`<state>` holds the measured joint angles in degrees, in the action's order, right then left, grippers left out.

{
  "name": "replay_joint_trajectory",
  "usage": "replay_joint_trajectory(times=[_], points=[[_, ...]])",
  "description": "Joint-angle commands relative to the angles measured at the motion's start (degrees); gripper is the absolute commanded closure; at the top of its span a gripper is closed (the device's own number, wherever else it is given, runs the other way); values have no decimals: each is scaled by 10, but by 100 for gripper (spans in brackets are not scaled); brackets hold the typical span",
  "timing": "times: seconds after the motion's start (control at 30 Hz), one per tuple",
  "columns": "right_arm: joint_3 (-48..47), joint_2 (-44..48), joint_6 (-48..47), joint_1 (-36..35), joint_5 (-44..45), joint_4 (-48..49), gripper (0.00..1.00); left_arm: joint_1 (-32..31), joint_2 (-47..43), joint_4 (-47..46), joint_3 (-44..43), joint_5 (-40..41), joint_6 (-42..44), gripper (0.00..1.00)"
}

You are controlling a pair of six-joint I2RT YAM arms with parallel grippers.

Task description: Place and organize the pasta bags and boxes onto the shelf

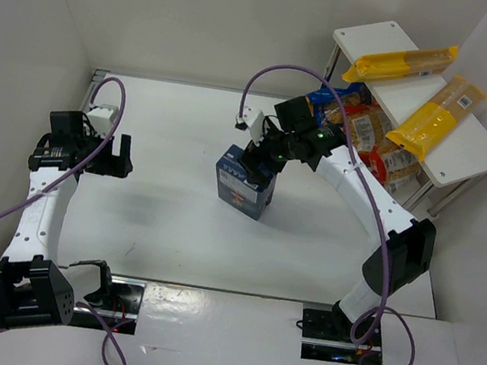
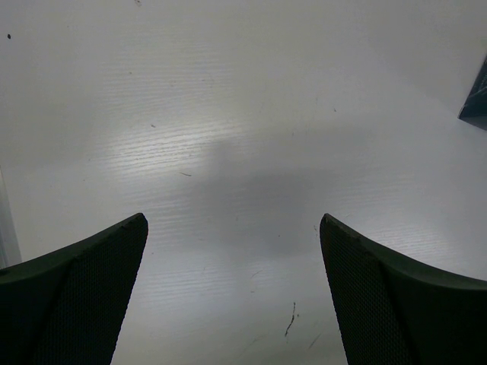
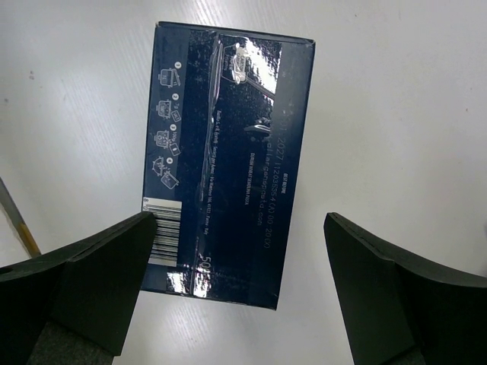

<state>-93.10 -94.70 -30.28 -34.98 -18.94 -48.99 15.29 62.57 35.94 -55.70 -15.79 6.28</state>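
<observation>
Status: partly done.
- Shelf at far right corner of worktop: two yellow bags on top tier, red and blue packets on lower tier.
- Left to do, as judged: one dark blue box, standing near worktop centre.
- Right gripper: open, jaws spread either side of box, no grip.
- Left gripper: open, holding nothing, over left side.
- Markings: box side bears barcode and row of numbered cooking pictograms. Fine print unreadable.
- Bag labels illegible.

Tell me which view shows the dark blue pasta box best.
Right wrist: the pasta box stands mid-frame, barcode visible. Top external shows it small beneath the right pincer; left wrist catches only a dark corner.
</observation>
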Motion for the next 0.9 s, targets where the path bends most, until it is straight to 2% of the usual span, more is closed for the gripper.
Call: replay_joint_trajectory(times=[0.0, 0.73, 0.87], points=[[-22, -2, -4, 0, -24, -15, 0, 4, -5, -6, 4, -19, 15, 1], [-65, -27, 1, -28, -42, -45, 0, 4, -5, -6, 4, -19, 15, 1], [-17, -27, 8, -41, -1, -17, 0, 4, -5, -6, 4, -19, 15, 1]])
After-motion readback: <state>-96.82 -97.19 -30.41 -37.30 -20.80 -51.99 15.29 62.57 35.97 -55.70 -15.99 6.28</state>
